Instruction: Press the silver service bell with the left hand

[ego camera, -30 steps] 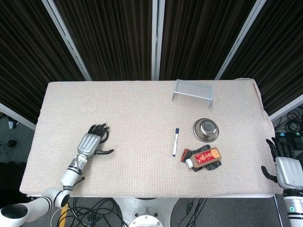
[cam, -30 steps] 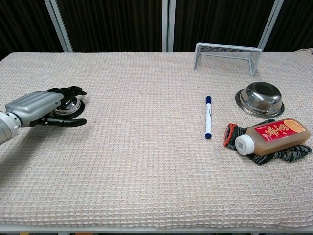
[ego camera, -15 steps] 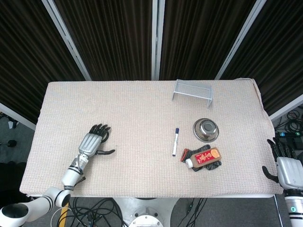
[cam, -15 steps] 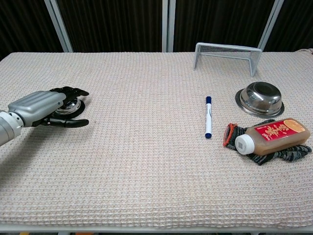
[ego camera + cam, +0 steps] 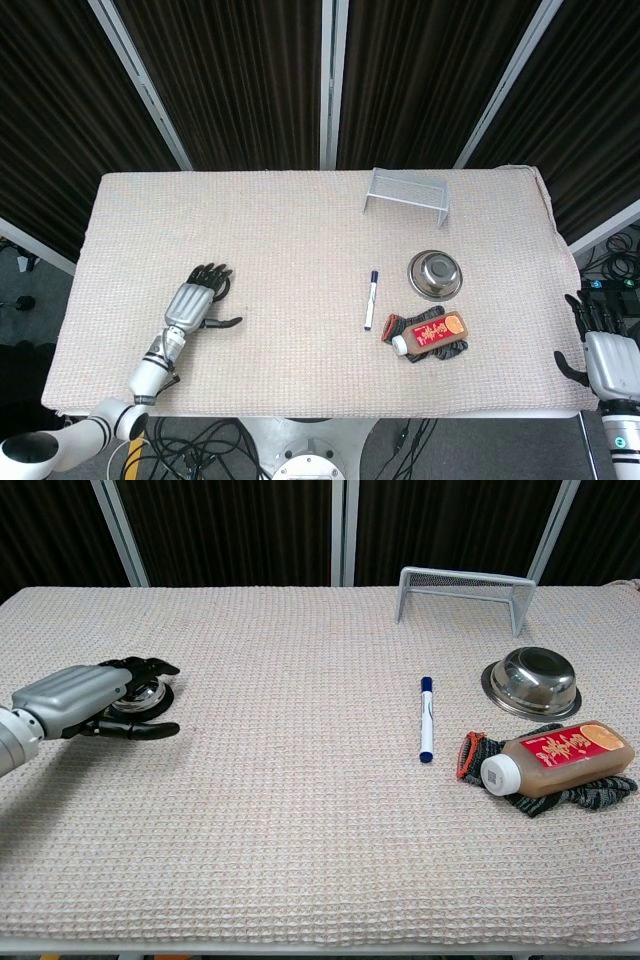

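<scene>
On the left part of the cloth-covered table (image 5: 300, 240), the head view shows the left hand (image 5: 192, 300) held palm down, its dark fingers (image 5: 210, 274) fanned forward and the thumb jutting out to the side. The silver service bell (image 5: 222, 283) is almost wholly hidden beneath those fingers; only a sliver of its dark base peeks out. Off the table's right edge hangs the right hand (image 5: 605, 355), fingers apart and holding nothing. Toward the right side lie a blue-capped pen (image 5: 370, 299), a steel bowl (image 5: 436, 274), a sauce bottle (image 5: 430, 335) resting on a dark glove (image 5: 420, 326), and a wire rack (image 5: 406, 193) near the far edge.

From the chest view, the left hand (image 5: 80, 700) comes in low from the left, fingers (image 5: 145, 667) draped over the bell (image 5: 142, 693), whose shiny dome shows under them, on its black base. Whether the fingers actually press the button, I cannot tell. The thumb hovers above the cloth just in front of the bell. Pen (image 5: 426, 718), bowl (image 5: 531, 681), bottle (image 5: 555, 757), glove (image 5: 580, 794) and rack (image 5: 465, 590) sit well apart from the bell; the right hand is outside this view.
</scene>
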Available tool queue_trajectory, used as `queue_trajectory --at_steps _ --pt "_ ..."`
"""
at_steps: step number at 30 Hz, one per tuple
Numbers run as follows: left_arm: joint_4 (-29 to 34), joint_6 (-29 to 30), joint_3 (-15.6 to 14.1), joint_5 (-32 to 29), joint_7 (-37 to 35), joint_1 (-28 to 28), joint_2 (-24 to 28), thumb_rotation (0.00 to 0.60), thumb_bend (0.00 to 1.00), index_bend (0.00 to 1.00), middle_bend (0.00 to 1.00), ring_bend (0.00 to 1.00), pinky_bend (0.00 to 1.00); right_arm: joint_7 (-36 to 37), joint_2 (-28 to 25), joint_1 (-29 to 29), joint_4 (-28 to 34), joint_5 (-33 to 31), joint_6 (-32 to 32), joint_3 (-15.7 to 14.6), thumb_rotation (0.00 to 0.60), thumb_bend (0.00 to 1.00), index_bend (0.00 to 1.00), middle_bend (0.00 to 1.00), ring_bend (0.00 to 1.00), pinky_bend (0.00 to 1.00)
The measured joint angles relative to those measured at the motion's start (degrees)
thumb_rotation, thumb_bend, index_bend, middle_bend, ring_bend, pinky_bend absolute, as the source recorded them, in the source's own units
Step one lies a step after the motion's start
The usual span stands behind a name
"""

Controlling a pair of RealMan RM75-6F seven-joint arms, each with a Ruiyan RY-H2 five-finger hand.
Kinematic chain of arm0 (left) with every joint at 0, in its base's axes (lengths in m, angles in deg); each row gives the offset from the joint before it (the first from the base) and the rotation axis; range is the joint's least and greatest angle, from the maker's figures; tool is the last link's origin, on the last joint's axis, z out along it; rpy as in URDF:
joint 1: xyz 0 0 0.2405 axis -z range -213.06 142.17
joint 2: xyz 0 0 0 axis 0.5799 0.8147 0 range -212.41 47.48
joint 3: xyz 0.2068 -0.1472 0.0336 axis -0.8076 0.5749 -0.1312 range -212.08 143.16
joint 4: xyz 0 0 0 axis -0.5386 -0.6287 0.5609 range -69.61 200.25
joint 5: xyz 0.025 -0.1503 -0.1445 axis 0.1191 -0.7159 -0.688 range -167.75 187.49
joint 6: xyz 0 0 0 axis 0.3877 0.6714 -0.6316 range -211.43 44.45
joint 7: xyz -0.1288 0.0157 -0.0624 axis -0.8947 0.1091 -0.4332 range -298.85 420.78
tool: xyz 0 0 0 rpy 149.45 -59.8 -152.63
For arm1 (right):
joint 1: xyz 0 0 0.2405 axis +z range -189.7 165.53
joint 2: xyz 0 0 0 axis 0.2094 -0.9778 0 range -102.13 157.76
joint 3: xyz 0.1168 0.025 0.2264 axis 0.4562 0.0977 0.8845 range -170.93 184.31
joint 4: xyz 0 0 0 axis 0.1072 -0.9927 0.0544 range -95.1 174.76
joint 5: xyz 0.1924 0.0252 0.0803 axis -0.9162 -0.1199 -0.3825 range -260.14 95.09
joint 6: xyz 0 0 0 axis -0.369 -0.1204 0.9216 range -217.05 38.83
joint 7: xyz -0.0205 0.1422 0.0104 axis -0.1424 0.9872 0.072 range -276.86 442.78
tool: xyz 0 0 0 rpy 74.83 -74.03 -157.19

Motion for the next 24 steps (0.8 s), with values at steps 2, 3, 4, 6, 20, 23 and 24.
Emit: queue_trajectory --at_steps 2,3,4,6,20,23,24 --pt "-0.04 0.37 0.18 0.02 -0.01 0.05 -0.02 0.081 0.0 0.0 0.0 0.0 0.0 0.08 -0.05 -0.01 0.06 -0.06 -0.03 0.06 0.6 0.23 0.0 0.0 0.0 0.0" --pt "0.05 0.98 0.55 0.03 -0.05 0.14 0.05 0.08 0.0 0.0 0.0 0.0 0.0 0.16 -0.06 -0.04 0.07 -0.03 -0.1 0.06 0.6 0.22 0.0 0.0 0.0 0.0" --pt "0.24 1.56 0.96 0.03 -0.05 0.26 0.21 0.083 0.0 0.0 0.0 0.0 0.0 0.21 -0.06 -0.06 0.06 0.02 -0.15 0.05 0.6 0.23 0.0 0.0 0.0 0.0" --pt "1.14 3.12 2.11 0.0 0.17 0.57 1.02 0.082 0.0 0.0 0.0 0.0 0.0 0.29 -0.03 -0.13 0.0 0.14 -0.25 -0.01 0.6 0.22 0.0 0.0 0.0 0.0" --pt "26.96 18.7 1.33 -2.33 13.74 -11.19 19.65 0.078 0.0 0.0 0.0 0.0 0.0 1.35 0.37 -0.36 -0.11 1.59 -1.54 0.0 0.6 0.23 0.0 0.0 0.0 0.0" --pt "33.06 25.21 -1.6 -1.69 17.02 -17.09 24.72 0.08 0.0 0.0 0.0 0.0 0.0 1.15 0.47 -0.3 0.19 1.99 -1.73 -0.02 0.6 0.23 0.0 0.0 0.0 0.0" --pt "34.86 27.54 -2.95 -1.31 18.09 -19.39 26.53 0.079 0.0 0.0 0.0 0.0 0.0 1.0 0.48 -0.32 0.35 2.12 -1.84 -0.08 0.6 0.23 0.0 0.0 0.0 0.0"
